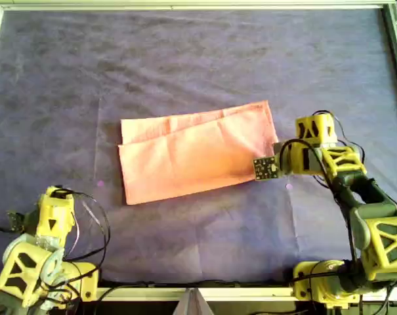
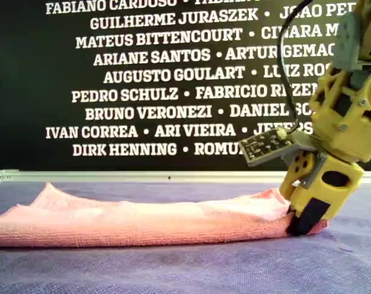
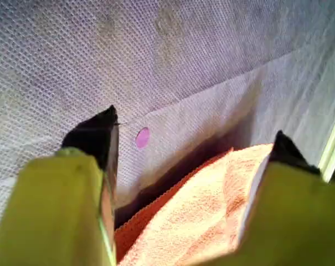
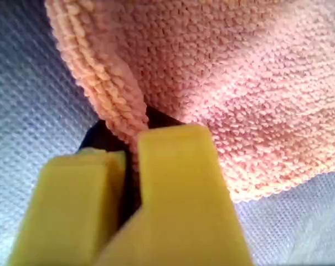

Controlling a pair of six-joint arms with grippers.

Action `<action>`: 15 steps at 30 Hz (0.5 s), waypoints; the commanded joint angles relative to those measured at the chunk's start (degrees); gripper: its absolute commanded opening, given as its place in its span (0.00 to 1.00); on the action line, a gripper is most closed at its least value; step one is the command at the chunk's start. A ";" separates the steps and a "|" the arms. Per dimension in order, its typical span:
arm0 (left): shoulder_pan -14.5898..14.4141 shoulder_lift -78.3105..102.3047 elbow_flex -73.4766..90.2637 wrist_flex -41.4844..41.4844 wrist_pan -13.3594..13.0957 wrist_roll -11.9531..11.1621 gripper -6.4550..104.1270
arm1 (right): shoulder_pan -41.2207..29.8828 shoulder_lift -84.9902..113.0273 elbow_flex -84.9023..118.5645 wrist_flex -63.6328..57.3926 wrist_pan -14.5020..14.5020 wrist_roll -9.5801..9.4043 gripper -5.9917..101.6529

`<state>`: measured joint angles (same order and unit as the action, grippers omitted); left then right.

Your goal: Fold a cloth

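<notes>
The salmon-pink cloth [image 1: 195, 154] lies doubled over in the middle of the overhead view as a long strip, its two layers slightly offset. My right gripper [image 1: 275, 156] is at the strip's end on the overhead view's right, shut on the cloth's edge [image 4: 117, 94], which it pinches down on the table [image 2: 305, 223]. The left gripper [image 1: 57, 197] sits toward the overhead view's lower left, apart from the cloth and open. In the left wrist view its fingers [image 3: 95, 138] stand wide, and a corner of the cloth [image 3: 211, 216] shows beyond them.
A purple-grey covering [image 1: 185, 52] spans the whole table, bounded by a pale metal frame [image 1: 185, 5]. Small pink dots mark it near the cloth's lower corners [image 1: 100, 185] [image 1: 289, 186]. A dark banner with white names [image 2: 142, 73] stands behind the table.
</notes>
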<state>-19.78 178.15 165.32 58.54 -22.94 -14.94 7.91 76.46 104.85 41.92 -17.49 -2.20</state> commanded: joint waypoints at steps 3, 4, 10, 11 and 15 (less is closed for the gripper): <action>1.32 0.35 -0.79 -1.23 -0.70 -0.26 0.88 | -0.26 3.69 -2.64 -2.37 -0.18 -0.09 0.04; 1.32 0.35 -0.79 -1.23 -0.70 -0.26 0.88 | -0.26 3.69 -2.90 -2.99 -0.18 -0.09 0.04; 0.53 0.26 -0.79 -1.32 0.26 0.70 0.88 | -0.18 4.13 -5.80 -3.43 -0.18 -0.09 0.04; 0.53 0.18 -0.79 -1.32 0.26 0.79 0.88 | 0.00 4.22 -6.68 -3.43 -0.18 -0.09 0.04; 0.44 0.18 -0.70 -1.41 0.35 5.89 0.88 | 3.78 4.31 -11.69 -3.43 -0.18 -0.09 0.04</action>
<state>-19.78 178.15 165.32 58.54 -22.94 -11.95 8.96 76.29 100.46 41.75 -16.96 -2.20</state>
